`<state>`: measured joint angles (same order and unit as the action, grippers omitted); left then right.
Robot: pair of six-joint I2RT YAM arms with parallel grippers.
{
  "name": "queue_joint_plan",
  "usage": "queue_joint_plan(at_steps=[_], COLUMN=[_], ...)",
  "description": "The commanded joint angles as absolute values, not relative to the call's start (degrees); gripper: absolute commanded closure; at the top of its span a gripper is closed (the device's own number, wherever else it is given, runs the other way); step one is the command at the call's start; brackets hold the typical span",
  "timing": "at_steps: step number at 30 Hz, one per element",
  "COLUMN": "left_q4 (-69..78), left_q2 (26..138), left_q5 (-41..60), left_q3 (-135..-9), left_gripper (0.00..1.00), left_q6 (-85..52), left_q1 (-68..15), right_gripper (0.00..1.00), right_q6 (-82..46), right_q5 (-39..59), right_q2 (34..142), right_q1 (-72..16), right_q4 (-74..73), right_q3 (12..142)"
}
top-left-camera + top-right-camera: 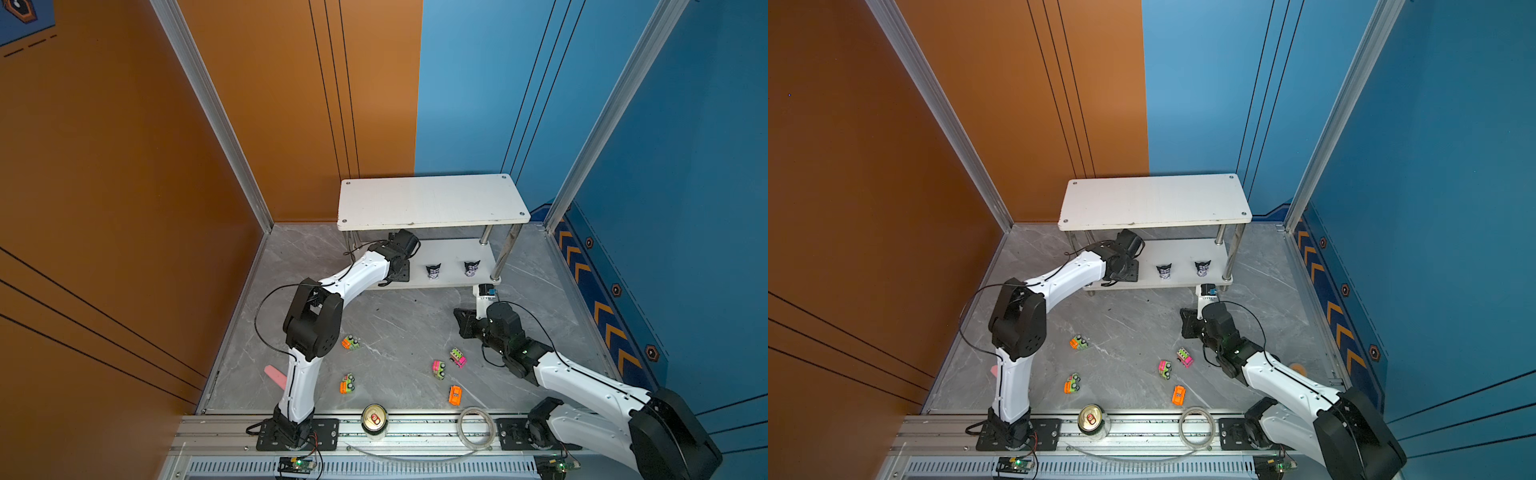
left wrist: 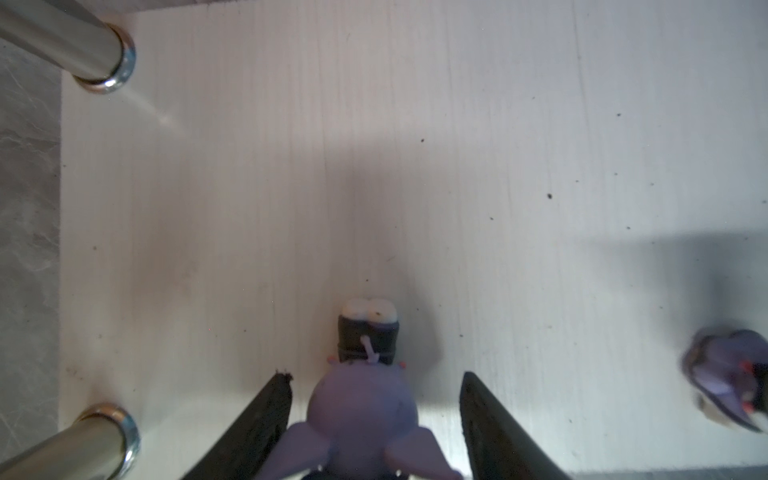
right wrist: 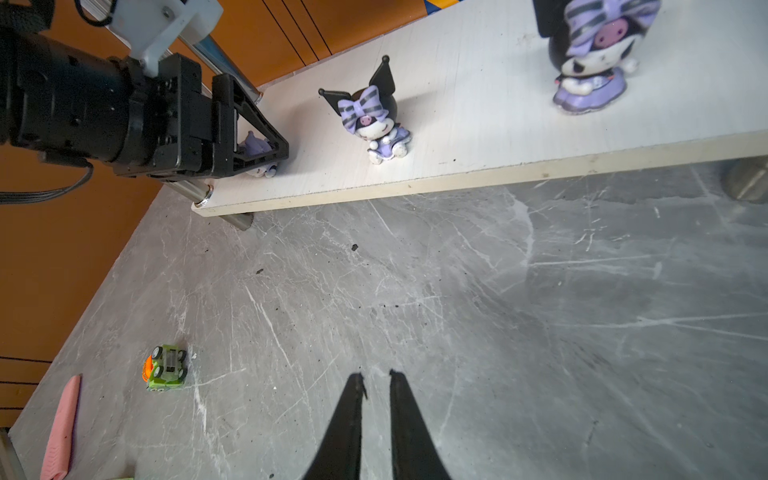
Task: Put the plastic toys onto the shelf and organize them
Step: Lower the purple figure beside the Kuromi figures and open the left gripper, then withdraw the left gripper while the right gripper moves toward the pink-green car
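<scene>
The white two-tier shelf [image 1: 432,199] stands at the back. Two black-purple figurines [image 1: 433,271] [image 1: 471,268] stand upright on its lower tier [image 3: 498,124]. My left gripper [image 1: 399,270] reaches onto that tier's left end. It is open, and a third figurine [image 2: 361,399] stands between its fingers with a gap on each side. Several neon toy cars lie on the grey floor, among them an orange-green one [image 1: 350,343], a pink-green one [image 1: 438,369] and an orange one [image 1: 455,395]. My right gripper [image 1: 463,322] hovers in front of the shelf's right end, shut and empty [image 3: 376,374].
Chrome legs [image 2: 83,54] [image 2: 91,440] stand to the left of the left gripper on the lower tier. A gold-topped can [image 1: 374,422] and a clear tape ring [image 1: 476,428] sit on the front rail. A pink strip [image 1: 276,376] lies by the left wall. Walls close in on both sides.
</scene>
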<state>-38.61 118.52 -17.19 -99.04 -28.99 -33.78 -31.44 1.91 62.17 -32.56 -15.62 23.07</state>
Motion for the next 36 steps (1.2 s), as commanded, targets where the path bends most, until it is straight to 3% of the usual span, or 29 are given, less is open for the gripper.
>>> queue_joint_plan(at_steps=[1,19,36], left_q4=[-39.7,-39.8,-41.0], left_q2=[115.2,112.0,89.6], left_q5=[-18.8,-19.7,-30.1], left_q3=[-98.4,-95.7,-78.8], left_gripper=[0.33,0.33,0.30], left_q6=[-29.6,-30.5,-33.5], left_q1=[-34.4,-35.6,-42.7], right_gripper=[0.84,0.84,0.84], right_q6=[-32.1,-32.3,-31.4], right_q5=[3.0,3.2,1.4], right_q2=[62.4,63.2,60.9], right_q1=[-32.1,-32.2,-31.9], right_q4=[-15.0,-15.2,-14.0], right_q3=[24.4,24.5,24.2])
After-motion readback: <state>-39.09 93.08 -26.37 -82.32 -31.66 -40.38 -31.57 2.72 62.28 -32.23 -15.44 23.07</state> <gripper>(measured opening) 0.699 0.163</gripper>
